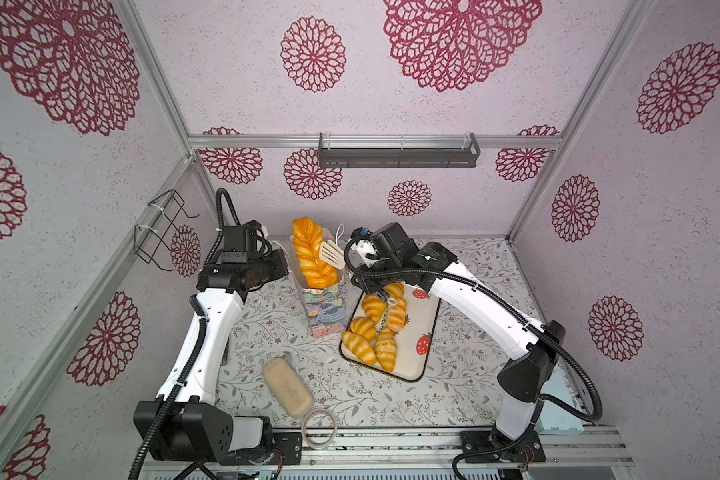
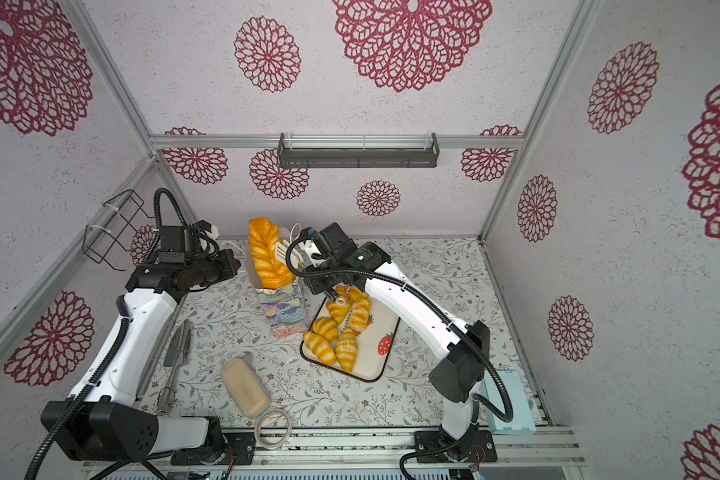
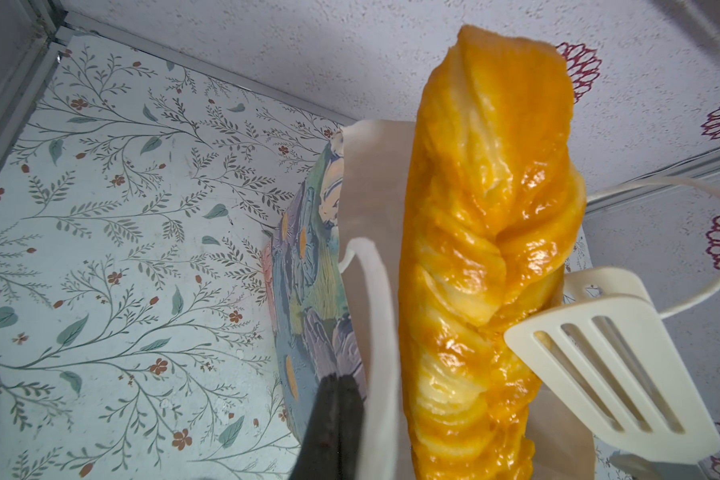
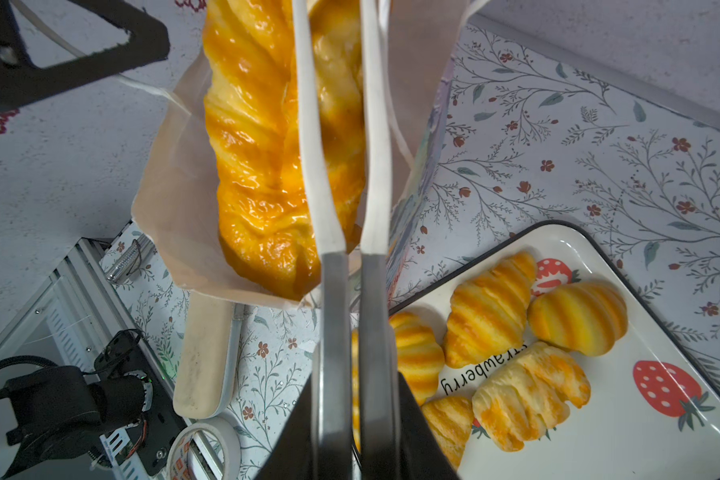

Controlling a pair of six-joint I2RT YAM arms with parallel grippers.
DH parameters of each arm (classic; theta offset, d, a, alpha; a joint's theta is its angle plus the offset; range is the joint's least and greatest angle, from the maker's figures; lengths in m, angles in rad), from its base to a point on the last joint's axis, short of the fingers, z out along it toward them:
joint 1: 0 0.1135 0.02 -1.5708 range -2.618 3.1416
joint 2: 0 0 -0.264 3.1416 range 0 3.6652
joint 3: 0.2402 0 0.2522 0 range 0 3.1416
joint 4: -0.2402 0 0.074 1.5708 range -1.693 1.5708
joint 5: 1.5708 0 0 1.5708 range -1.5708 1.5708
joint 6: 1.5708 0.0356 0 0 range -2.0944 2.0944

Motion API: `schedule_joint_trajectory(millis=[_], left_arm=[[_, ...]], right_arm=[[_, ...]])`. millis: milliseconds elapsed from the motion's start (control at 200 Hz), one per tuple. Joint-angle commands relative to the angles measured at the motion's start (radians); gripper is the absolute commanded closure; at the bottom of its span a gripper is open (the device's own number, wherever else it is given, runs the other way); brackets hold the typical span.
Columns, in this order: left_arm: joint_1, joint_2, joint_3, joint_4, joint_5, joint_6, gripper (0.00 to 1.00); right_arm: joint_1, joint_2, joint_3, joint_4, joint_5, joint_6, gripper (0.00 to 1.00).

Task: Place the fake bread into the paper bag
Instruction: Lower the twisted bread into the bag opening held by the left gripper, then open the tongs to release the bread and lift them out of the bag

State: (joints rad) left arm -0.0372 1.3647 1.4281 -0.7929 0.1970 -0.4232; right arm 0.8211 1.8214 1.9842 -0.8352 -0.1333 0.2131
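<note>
**Hidden / cut off**

Braided loaf (image 1: 312, 257): lower end buried in the paper bag (image 1: 326, 309). Left gripper's fingertips (image 3: 333, 419) are partly behind the bag handle in the left wrist view. Tray (image 4: 657, 453) clipped by the frame in the right wrist view; its lettering is partly covered by croissants (image 4: 491, 307)
</note>
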Motion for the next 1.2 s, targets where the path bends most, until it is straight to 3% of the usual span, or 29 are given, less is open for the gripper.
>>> schedule_joint_trajectory(millis=[0, 110, 360, 1196], left_arm=[[-0.008, 0.000, 0.020, 0.015, -0.010, -0.003, 1.00], [-0.009, 0.001, 0.023, 0.017, -0.009, -0.005, 1.00], [-0.012, 0.005, 0.023, 0.019, -0.008, -0.008, 1.00], [-0.023, -0.032, -0.022, 0.077, 0.040, 0.015, 1.00]], right_arm=[[-0.002, -0.034, 0.019, 0.044, 0.008, 0.013, 0.69], [-0.002, -0.030, 0.025, 0.040, 0.009, 0.014, 0.61], [-0.002, -0.036, 0.047, 0.028, 0.020, 0.012, 0.52], [-0.007, -0.216, 0.033, 0.021, 0.146, 0.051, 0.52]])
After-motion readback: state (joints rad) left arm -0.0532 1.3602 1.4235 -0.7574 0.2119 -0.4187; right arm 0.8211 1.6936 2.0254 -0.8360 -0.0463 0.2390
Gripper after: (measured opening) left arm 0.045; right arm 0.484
